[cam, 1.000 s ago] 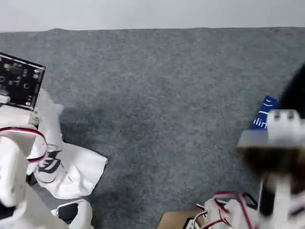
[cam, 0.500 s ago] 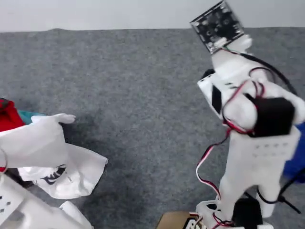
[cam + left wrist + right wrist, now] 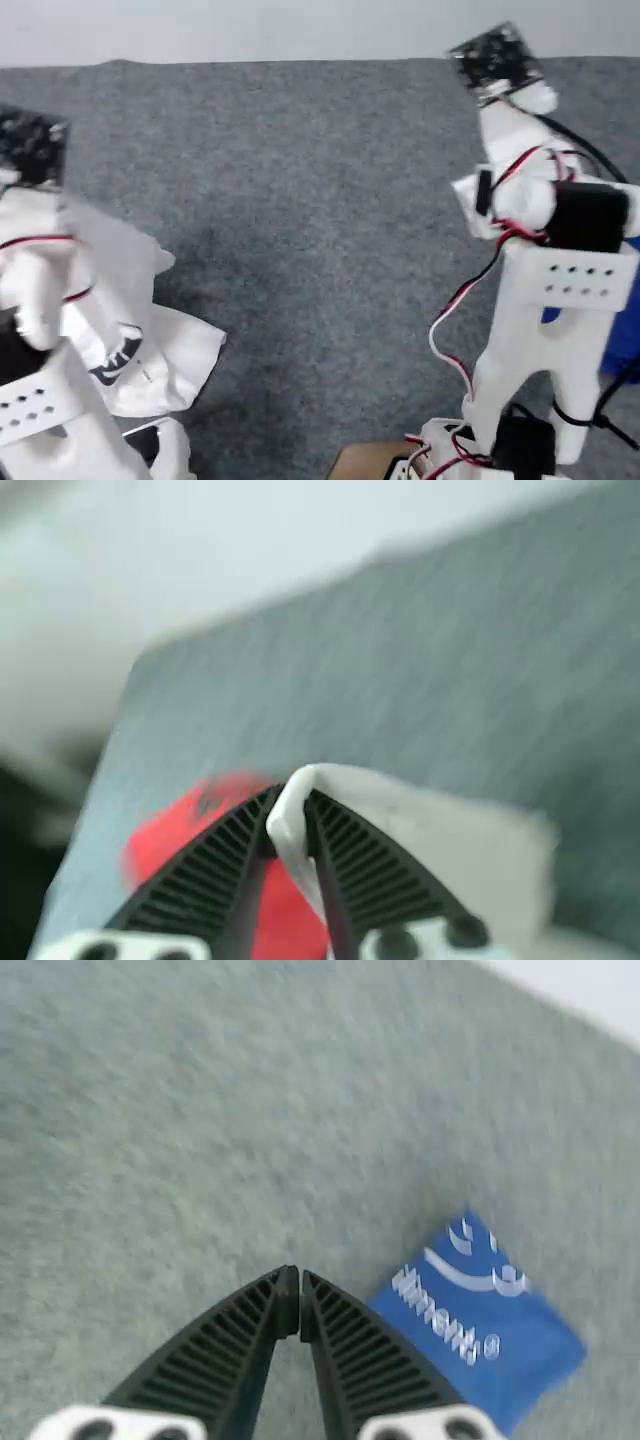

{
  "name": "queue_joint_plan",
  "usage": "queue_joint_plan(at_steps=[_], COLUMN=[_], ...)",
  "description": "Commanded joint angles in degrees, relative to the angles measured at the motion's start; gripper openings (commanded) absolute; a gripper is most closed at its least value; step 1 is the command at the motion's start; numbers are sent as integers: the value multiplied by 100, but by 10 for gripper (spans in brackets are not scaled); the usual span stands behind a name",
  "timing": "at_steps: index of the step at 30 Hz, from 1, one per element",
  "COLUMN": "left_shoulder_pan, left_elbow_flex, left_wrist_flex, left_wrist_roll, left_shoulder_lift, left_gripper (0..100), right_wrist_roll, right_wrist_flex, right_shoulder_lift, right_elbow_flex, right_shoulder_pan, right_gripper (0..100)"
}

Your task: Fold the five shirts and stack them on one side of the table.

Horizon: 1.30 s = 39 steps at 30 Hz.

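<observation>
The left jaws pinched a fold of the white shirt (image 3: 440, 845); the right jaws hung clenched, empty, beside the blue shirt (image 3: 480, 1345)

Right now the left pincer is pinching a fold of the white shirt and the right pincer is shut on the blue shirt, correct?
No. The right pincer is shut on nothing: the right wrist view shows it over the grey table, the blue shirt lying apart beside it. The left pincer does pinch a fold of the white shirt.
</observation>
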Motion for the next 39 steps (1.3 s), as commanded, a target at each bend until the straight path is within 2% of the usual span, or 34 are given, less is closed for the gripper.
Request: queue_joint_plan(at_steps=[1, 6, 9, 15, 20, 25, 28, 32, 39], left_shoulder_pan=[1248, 2444, 3103, 4105, 4536, 4369, 3903, 2848, 1178], left_elbow_flex=[-13, -48, -453, -2316, -3600, -3565, -2976, -1648, 1358], left_wrist_flex=[-1011, -2277, -2435, -1855, -510, 1556, 2110, 1785, -246], left_wrist_roll=[844, 1407, 1398, 1424, 1424, 1398, 1380, 1196, 422], left_shoulder_lift=[-53, -53, 193, 1275, 1776, 1820, 1829, 1837, 1837], left_gripper=[5, 5, 5, 5, 5, 5, 6, 6, 6], right_wrist_roll=[-9, 255, 325, 352, 360, 360, 360, 343, 325], right_wrist_flex=[215, 207, 75, -549, -1244, -1815, -2009, -2105, -2035], right_shoulder_lift=[-453, -1103, -1560, -2695, -3609, -3908, -3899, -3547, -1727], right_elbow_flex=[352, 1415, 2215, 3903, 5002, 5459, 5486, 5486, 5468], right_shoulder_pan=[523, 708, 708, 699, 673, 611, 180, -743, -1815], right_gripper=[10, 10, 10, 10, 10, 10, 10, 10, 10])
